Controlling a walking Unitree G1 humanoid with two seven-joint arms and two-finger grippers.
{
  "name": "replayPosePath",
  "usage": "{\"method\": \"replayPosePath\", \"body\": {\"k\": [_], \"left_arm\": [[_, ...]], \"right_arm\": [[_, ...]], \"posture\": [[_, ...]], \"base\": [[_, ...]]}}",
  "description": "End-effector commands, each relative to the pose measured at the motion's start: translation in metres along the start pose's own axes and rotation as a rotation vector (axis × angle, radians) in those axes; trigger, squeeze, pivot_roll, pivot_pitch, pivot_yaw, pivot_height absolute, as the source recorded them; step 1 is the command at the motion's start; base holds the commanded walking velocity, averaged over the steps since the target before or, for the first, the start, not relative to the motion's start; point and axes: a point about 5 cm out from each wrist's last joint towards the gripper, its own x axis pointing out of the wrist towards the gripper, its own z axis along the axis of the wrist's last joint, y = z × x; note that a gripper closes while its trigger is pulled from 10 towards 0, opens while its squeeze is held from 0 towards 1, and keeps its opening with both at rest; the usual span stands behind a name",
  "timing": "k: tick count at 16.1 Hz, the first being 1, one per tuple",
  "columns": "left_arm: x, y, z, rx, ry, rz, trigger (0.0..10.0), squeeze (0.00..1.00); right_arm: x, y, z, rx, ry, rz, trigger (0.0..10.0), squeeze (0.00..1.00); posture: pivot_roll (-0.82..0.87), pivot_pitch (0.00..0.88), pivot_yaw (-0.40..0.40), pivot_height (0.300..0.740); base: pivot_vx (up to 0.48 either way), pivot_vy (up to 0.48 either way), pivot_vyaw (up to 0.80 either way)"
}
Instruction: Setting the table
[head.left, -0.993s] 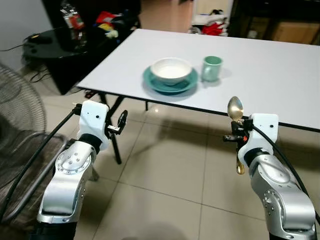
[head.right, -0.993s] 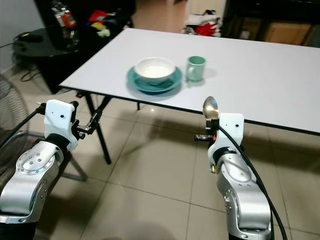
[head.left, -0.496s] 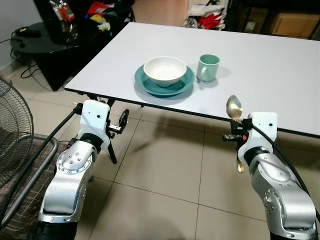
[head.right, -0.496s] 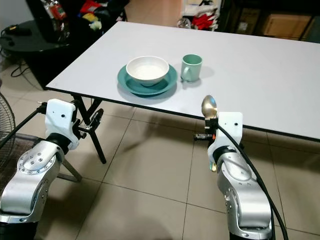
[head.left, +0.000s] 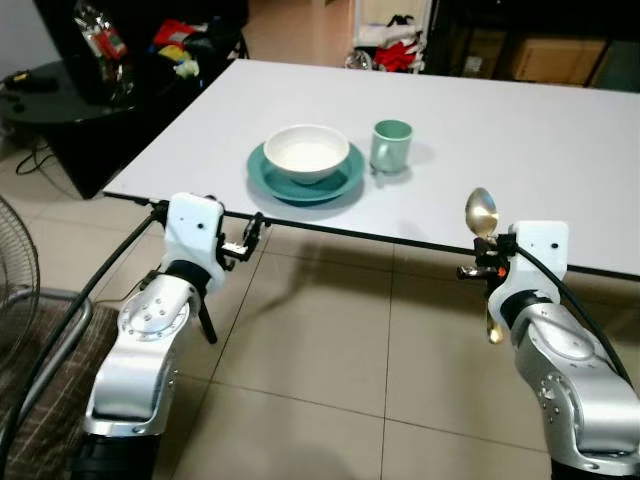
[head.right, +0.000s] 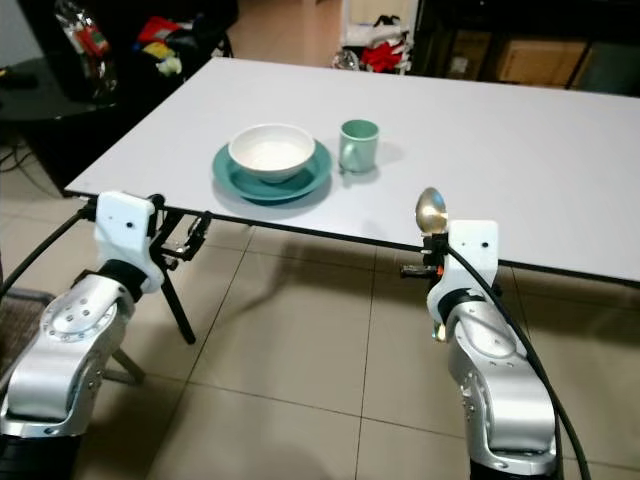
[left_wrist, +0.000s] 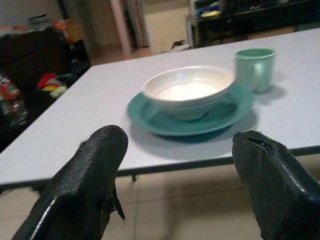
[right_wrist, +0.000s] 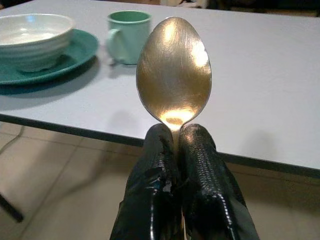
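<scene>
Since a second ago the robot's head camera has been drawing closer to the table, so the table edge is now sitting just ahead of both grippers, while the dishes are keeping their places on it. From the left eye, a white bowl is resting on a teal plate near the table's front edge, with a green mug standing just beside the plate on the robot's right; the left gripper is hovering above table height, just in front of the table edge, and the right gripper is holding a gold spoon upright, bowl end up, in front of the edge. From the right eye, the same layout is showing, with the spoon's handle hanging down below the right gripper's fingers. Through the left wrist camera, the two black fingers are standing wide apart with nothing between them, framing the plate and bowl beyond. Through the right wrist camera, the fingers are pinching tightly on the spoon's neck, its gold bowl rising in front of the mug and tabletop.
</scene>
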Motion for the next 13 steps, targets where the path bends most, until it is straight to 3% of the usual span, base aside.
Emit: {"method": "replayPosePath", "body": {"k": [1, 13], "left_arm": [[-0.001, 0.0051, -0.0014, 0.005, 0.009, 0.021, 10.0, 0.0], [-0.0015, 0.0058, -0.0012, -0.006, 0.006, 0.025, 10.0, 0.0]], "right_arm": [[0.0027, 0.0079, 0.0063, -0.007, -0.021, 0.047, 10.0, 0.0], [0.0007, 0.0131, 0.0062, -0.027, -0.018, 0.093, 10.0, 0.0]], "posture": [[0.09, 0.0, 0.032, 0.74], [0.08, 0.0, 0.036, 0.74]], "base": [[0.262, 0.0, 0.0], [0.294, 0.0, 0.0]]}}
